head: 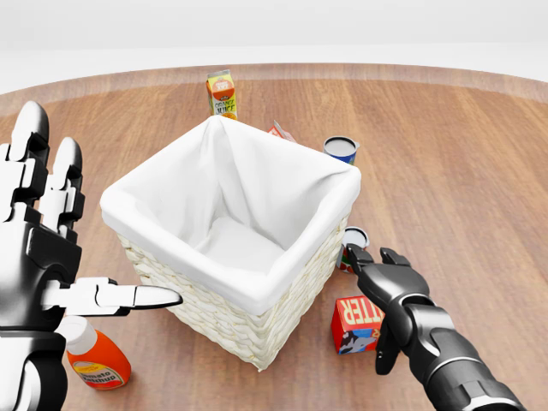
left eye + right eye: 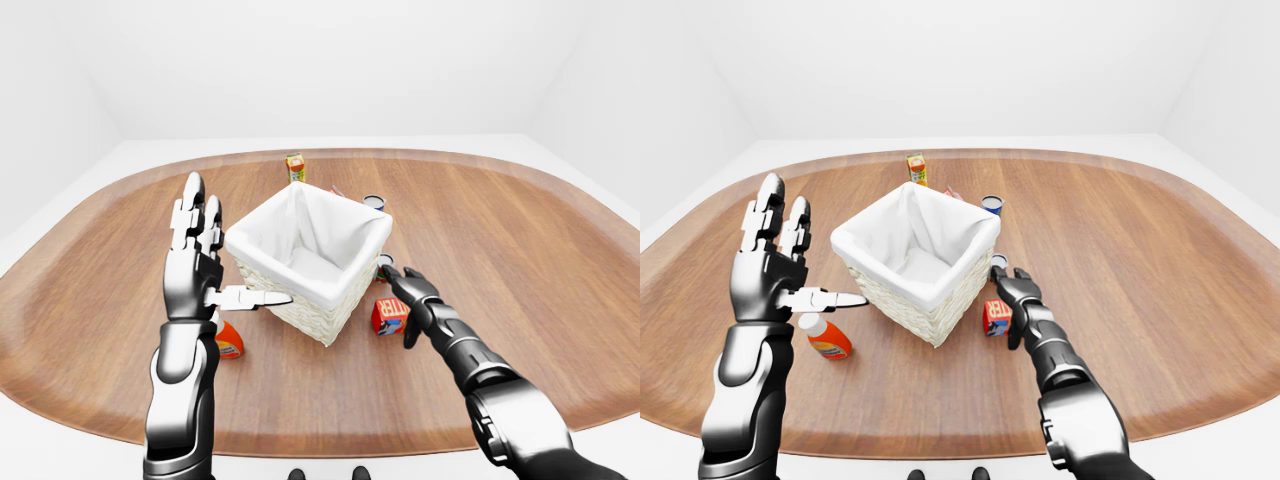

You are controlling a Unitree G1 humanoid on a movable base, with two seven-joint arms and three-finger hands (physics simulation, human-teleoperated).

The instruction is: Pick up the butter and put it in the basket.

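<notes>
While the right hand (image 1: 387,287) covers it, the butter (image 1: 355,325) shows only partly.
Fingers spread wide, gripping nothing; left hand (image 1: 38,248) likewise splayed, lower left of head view.

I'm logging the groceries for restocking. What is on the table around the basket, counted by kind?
Cans: 2, a blue one and a red one
Cartons and boxes: 3, orange juice carton, butter box, a red box mostly hidden behind the basket
Tomato sauce bottles: 1
Total: 6
</notes>
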